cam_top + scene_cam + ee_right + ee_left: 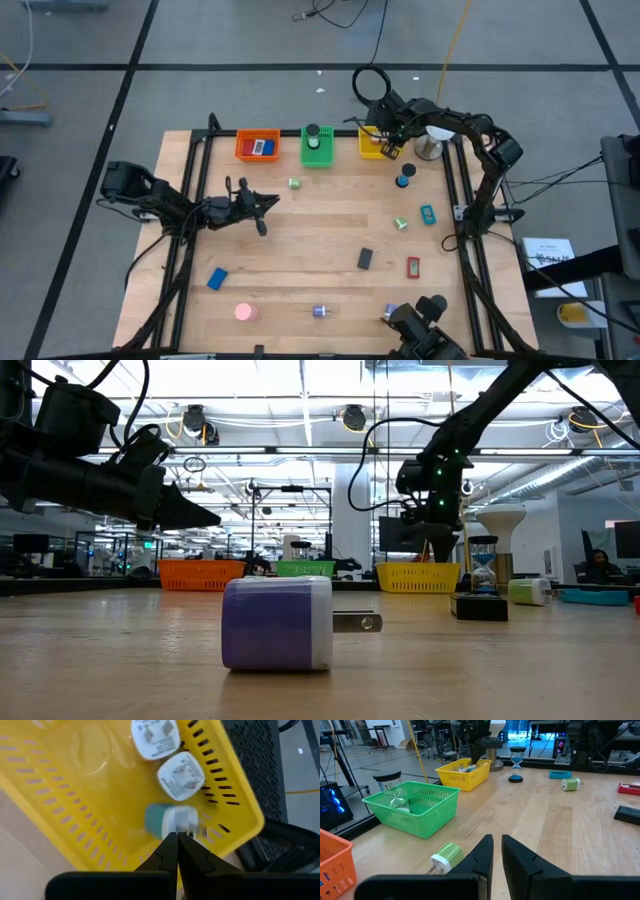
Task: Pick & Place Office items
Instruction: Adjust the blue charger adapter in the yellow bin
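My right gripper (176, 838) points steeply down over the yellow bin (60, 805) at the table's far right, fingers shut. Just past its tips is a teal-and-white plug adapter (167, 820), beside two white adapters (180, 776) lying in the bin. Loose office items lie on the table: a purple adapter (319, 311), a green adapter (445, 856), a blue block (217, 278), a pink round piece (244, 312), a black block (365, 259) and a red piece (413, 267). My left gripper (497, 841) waits near the table's left side, all but shut with nothing in it. My right gripper's shut fingertips (170, 842) stand at the edge of the teal-and-white adapter's white end (181, 822), coming from above and pointing down into the yellow bin. I cannot tell whether they touch it or which part they have; the tips themselves cover that spot.
An orange bin (258, 146) and a green bin (317, 147) stand beside the yellow one along the far edge. A white-domed stand (432, 140) and a small hourglass (403, 180) are close to my right arm. Dark frame rails (190, 190) run along both table sides.
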{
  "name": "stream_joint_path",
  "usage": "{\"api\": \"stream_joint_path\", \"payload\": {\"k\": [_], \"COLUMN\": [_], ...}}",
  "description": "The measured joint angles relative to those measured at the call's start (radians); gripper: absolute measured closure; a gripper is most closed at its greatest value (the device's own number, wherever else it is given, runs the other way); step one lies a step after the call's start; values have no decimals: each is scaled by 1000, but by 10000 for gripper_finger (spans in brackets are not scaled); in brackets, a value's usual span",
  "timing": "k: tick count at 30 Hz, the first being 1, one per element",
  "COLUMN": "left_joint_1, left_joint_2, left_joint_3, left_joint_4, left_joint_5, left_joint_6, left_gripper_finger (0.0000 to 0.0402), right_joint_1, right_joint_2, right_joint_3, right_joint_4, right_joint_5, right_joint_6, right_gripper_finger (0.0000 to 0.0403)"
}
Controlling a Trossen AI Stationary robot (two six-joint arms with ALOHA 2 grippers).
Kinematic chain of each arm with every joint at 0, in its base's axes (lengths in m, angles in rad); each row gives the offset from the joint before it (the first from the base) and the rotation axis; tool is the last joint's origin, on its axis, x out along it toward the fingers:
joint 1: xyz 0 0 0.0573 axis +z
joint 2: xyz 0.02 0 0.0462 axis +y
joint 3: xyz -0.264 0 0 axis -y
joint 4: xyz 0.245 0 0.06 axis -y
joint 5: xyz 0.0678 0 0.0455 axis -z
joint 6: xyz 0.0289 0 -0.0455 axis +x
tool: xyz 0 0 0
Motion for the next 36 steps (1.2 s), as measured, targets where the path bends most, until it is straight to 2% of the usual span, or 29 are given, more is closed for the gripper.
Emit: {"api": "stream_joint_path", "payload": {"k": [8, 17, 27, 33, 36], "left_joint_1": [0, 0, 0, 0, 1], "left_joint_2": [0, 0, 0, 0, 0], "left_joint_3": [0, 0, 0, 0, 0], "left_joint_4": [0, 0, 0, 0, 0], "left_joint_5": [0, 0, 0, -1, -1], "left_joint_6": [2, 7, 10, 30, 29], "left_gripper_finger": [366, 366, 366, 366, 366], "right_joint_1": [-4, 15, 16, 16, 21], "right_joint_2": [0, 0, -34, -48, -38], "right_joint_3": [0, 0, 0, 1, 1], "right_joint_4": [50, -18, -7, -35, -29], "right_joint_5": [29, 23, 24, -107, -107], "right_joint_6": [12, 23, 46, 93, 90], "right_gripper_finger": [401, 402, 402, 402, 402]}}
